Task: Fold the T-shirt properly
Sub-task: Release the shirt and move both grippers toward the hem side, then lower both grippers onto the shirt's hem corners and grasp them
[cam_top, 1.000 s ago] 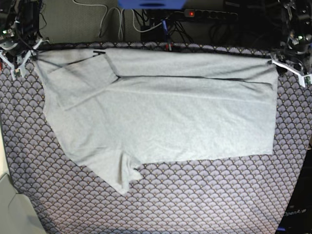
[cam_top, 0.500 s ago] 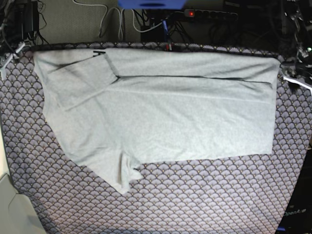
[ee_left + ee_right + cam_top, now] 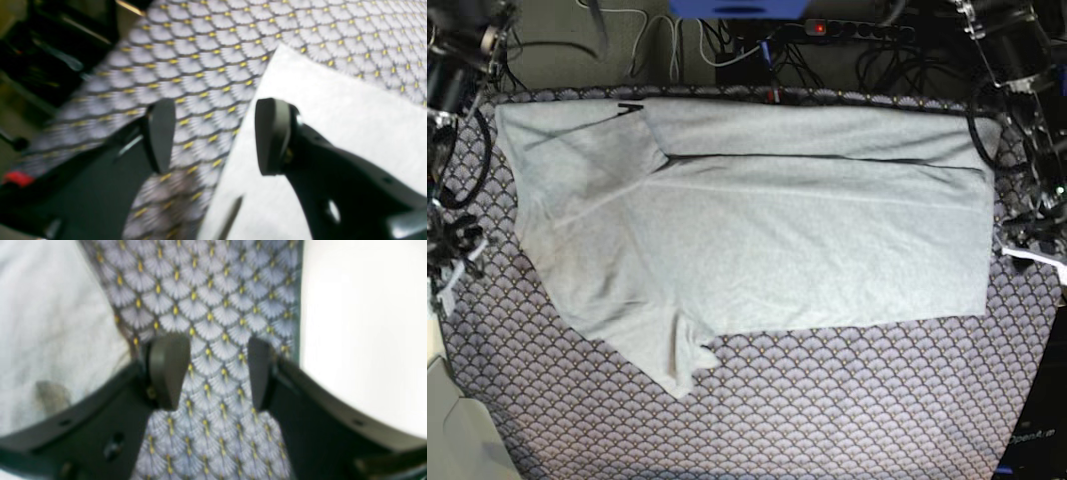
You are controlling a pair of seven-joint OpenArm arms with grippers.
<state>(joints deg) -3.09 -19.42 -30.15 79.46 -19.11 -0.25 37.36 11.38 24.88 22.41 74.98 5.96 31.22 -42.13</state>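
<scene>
A light grey T-shirt (image 3: pixel 757 230) lies spread across the scallop-patterned cloth (image 3: pixel 827 410) covering the bench, its top edge folded down in a long band along the upper part of the base view. One sleeve points toward the lower left of the frame.

A second ago both grippers sat at the shirt's upper corners. Now both have let go and drawn off to the sides, leaving the folded band lying flat on its own.

The left gripper (image 3: pixel 213 133) hangs with its jaws spread wide and nothing between them. In its wrist view one pad hovers over the shirt's edge and the other over bare cloth. The right gripper (image 3: pixel 213 370) is likewise parted and empty over the patterned cloth, with the shirt at the left of its view. That picture is soft, so whether its pads touch the cloth is hard to say.

The release suggests the first lengthwise fold is finished. The near edge and the loose sleeve appear still to be folded, so the task looks to be at an early-to-middle stage.
</scene>
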